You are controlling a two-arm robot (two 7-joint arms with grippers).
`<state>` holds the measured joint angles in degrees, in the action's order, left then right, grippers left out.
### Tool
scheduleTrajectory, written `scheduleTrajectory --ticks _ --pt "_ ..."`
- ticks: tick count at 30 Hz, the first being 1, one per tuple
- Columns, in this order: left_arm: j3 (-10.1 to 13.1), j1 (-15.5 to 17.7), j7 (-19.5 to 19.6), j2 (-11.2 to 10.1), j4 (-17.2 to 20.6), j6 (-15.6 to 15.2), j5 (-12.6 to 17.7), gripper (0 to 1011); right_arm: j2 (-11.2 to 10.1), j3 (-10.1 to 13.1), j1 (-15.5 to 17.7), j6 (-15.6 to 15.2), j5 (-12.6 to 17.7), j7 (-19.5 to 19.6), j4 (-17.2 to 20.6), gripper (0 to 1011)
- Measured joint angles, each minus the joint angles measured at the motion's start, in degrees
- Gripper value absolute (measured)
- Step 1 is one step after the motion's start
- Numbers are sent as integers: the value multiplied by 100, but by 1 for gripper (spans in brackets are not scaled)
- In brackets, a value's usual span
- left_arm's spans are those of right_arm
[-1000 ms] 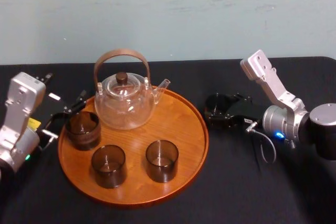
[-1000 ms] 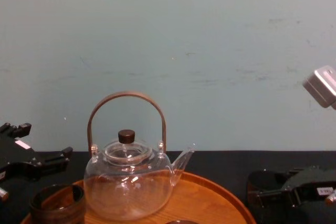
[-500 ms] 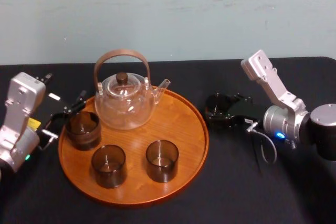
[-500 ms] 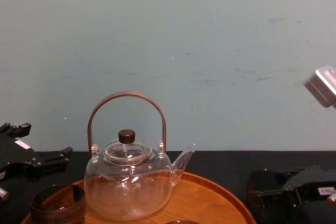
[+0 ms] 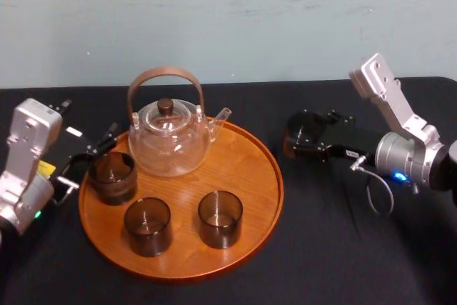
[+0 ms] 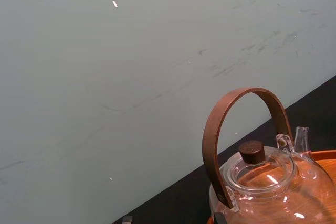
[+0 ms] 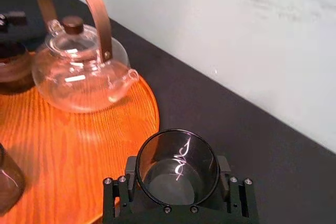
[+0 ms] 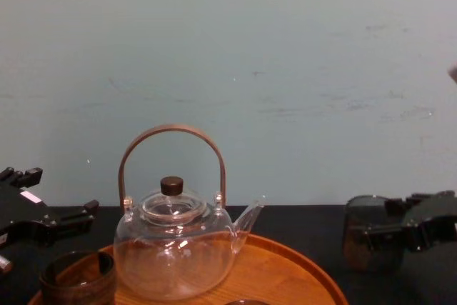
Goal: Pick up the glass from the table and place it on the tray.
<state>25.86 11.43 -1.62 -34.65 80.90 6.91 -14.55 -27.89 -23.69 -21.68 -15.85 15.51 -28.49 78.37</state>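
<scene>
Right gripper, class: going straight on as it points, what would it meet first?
The right gripper, carrying the smoky-grey glass tumbler, would likely cross the round orange-brown wooden tray's rim and meet the clear glass teapot's spout first; height is unclear.

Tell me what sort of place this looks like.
Probably a robot test bench staged for serving tea: a black-covered table against a bare wall, a wooden tray with a teapot, the right gripper holding a glass, the left gripper parked beside the tray.
</scene>
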Motion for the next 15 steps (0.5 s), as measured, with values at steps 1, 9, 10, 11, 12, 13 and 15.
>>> scheduleTrajectory --ticks 1,9,10,11,12,13,15 --pt "0 0 0 0 0 0 0 1001 -13 -2 0 21 6 -12 53 907" --pt "0 0 0 0 0 0 0 1001 35 -189 -126 121 -17 -126 130 907" --pt "0 0 0 0 0 0 0 1001 46 -220 -142 129 -28 -140 125 907" --pt "0 0 0 0 0 0 0 1001 71 -268 -173 144 -41 -165 111 907" --pt "0 0 0 0 0 0 0 1001 90 -295 -191 152 -44 -178 102 907" --pt "0 0 0 0 0 0 0 1001 122 -343 -221 166 -50 -201 81 907" --pt "0 0 0 0 0 0 0 1001 154 -386 -251 182 -53 -220 54 907"
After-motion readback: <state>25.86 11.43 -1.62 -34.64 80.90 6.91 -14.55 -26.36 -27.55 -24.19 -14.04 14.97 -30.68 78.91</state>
